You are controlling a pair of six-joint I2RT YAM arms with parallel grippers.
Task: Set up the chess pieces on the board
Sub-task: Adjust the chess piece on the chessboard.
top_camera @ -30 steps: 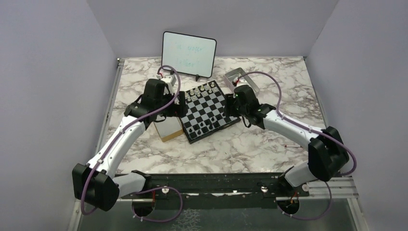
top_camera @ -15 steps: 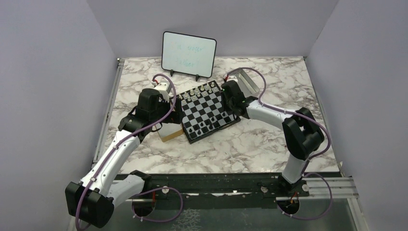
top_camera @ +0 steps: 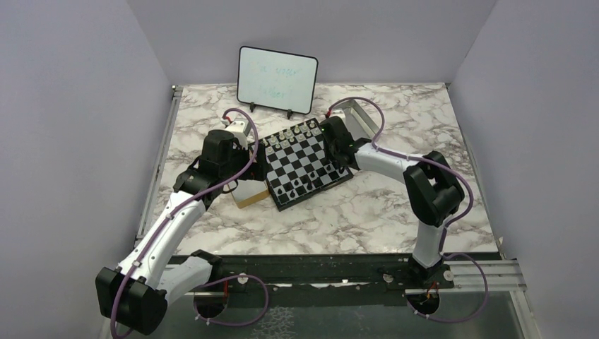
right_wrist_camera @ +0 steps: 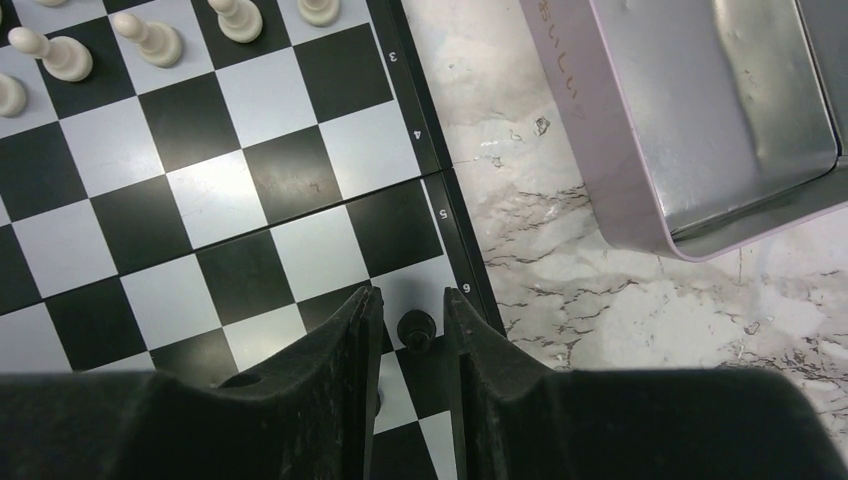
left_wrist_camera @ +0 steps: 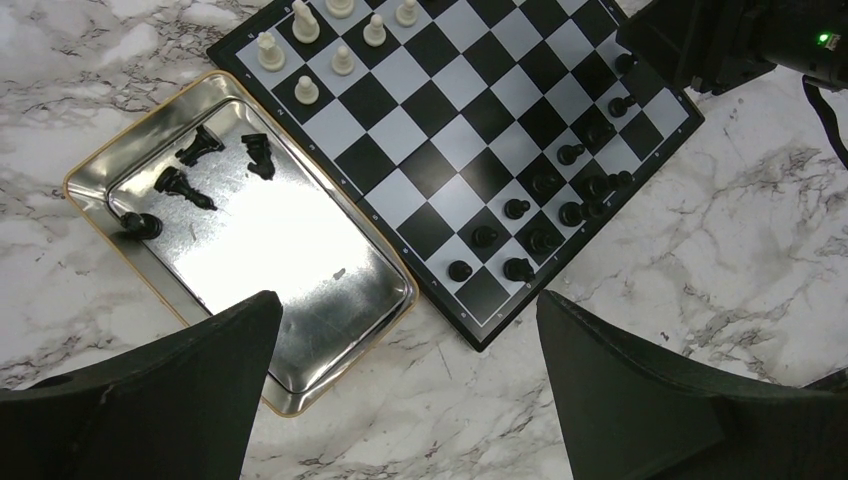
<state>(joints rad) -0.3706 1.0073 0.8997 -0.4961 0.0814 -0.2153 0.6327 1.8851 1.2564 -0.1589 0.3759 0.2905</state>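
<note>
Black pawn (right_wrist_camera: pixel 417 328) within right end effector (right_wrist_camera: pixel 408 303)

Digits 3, 4, 5, 6 line the rim of the board (right_wrist_camera: pixel 430 180) — the 6 just beside the right gripper (right_wrist_camera: pixel 408 305); faint green writing on the whiteboard (top_camera: pixel 277 79) — unreadable.

The board (right_wrist_camera: pixel 250 180) (left part) is cut off.

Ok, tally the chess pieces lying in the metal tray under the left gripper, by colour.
Black pieces: 4
White pieces: 0, those in view stand on the board
Total in the tray: 4
</note>
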